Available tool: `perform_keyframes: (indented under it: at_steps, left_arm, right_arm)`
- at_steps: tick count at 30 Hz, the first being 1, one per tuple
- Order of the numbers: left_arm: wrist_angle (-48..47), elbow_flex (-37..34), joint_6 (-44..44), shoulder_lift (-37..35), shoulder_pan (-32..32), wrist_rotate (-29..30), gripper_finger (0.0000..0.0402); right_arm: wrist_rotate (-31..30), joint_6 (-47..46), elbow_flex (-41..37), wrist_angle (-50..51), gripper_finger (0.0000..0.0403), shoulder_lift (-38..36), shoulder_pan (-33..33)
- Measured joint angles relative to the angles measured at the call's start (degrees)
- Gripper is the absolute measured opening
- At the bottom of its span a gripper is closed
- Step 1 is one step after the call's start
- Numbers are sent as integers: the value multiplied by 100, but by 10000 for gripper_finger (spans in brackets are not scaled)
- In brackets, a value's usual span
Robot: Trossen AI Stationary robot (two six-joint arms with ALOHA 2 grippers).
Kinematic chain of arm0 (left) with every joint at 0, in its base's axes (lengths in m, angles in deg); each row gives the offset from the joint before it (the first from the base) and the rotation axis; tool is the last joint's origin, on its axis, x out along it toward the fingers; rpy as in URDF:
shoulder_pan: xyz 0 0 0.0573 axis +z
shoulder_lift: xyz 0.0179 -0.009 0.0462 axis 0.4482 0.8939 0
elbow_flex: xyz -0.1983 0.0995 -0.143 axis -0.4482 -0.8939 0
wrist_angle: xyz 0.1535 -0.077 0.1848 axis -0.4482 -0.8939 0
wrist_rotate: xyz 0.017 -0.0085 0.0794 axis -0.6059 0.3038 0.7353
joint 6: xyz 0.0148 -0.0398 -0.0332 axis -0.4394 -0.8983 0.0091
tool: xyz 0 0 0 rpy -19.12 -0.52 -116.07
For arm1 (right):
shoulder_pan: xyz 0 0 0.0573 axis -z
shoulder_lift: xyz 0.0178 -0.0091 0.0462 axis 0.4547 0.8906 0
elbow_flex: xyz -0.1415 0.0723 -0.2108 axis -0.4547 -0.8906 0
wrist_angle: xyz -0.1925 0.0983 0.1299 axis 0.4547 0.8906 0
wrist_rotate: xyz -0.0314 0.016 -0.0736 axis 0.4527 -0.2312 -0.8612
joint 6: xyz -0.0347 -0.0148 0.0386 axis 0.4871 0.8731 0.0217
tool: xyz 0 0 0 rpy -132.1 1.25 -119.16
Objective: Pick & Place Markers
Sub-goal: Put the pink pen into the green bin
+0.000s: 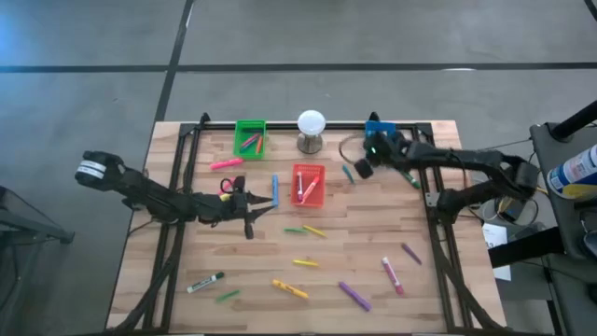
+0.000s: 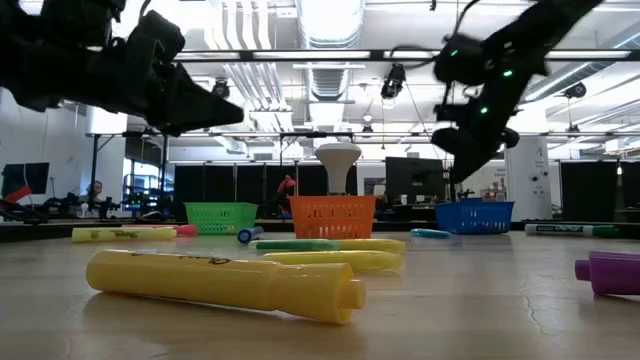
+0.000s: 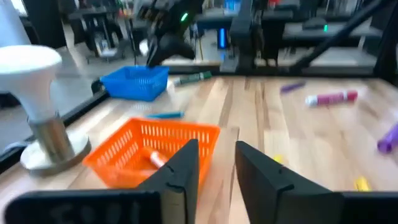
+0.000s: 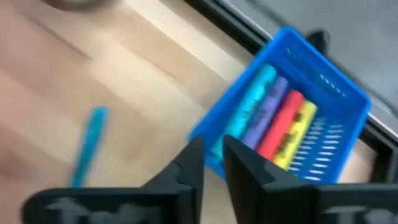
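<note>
Markers lie scattered on the wooden table: a blue one [image 1: 275, 189], green [image 1: 294, 229], yellow [image 1: 314, 231], purple [image 1: 354, 295], pink-and-white [image 1: 393, 275], white-and-black [image 1: 205, 281]. My left gripper [image 1: 264, 211] hovers open left of the red bin [image 1: 308, 185], fingers empty in the left wrist view [image 3: 217, 158]. My right gripper [image 1: 362, 170] hangs just off the blue bin [image 1: 378, 126], fingers slightly apart and empty [image 4: 212, 155]. That bin [image 4: 323, 74] holds teal, purple, red and yellow markers. A teal marker [image 4: 90, 146] lies on the wood beside it.
A green bin [image 1: 249, 138] with markers stands at the far edge, with a white ball on a grey stand [image 1: 311, 126] to its right. A pink marker [image 1: 225, 163] lies in front of the green bin. A dark frame runs along the table's left, right and far edges. In the low view a yellow marker [image 2: 225, 285] lies nearest.
</note>
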Motion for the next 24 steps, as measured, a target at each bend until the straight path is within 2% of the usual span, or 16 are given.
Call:
perform_keyframes:
  at_steps: [3,8,11,15,19,24]
  left_arm:
    - [-1416,239,-187,-526,0,49,62]
    - [-4151,911,-646,-1212,-2,688,9]
    - [-5627,1379,-1151,-1376,20,1027,4]
    - [-7459,2052,-1820,-1412,345,1055,1]
    - [-8346,2433,-1943,-1388,1111,650,0]
    - [-8487,2452,-1422,-1309,2419,-517,0]
  right_arm:
    - [-291,-262,-601,-610,16,-579,-737]
    - [-973,-512,-1559,-2280,9,-1347,-1989]
    - [-1308,-240,-2047,-3591,8,-1567,-2602]
    - [-1360,264,-2504,-5115,8,-1612,-3043]
    - [-1359,608,-2628,-5727,8,-1584,-3142]
    - [-1361,650,-2561,-5647,8,-1553,-3142]
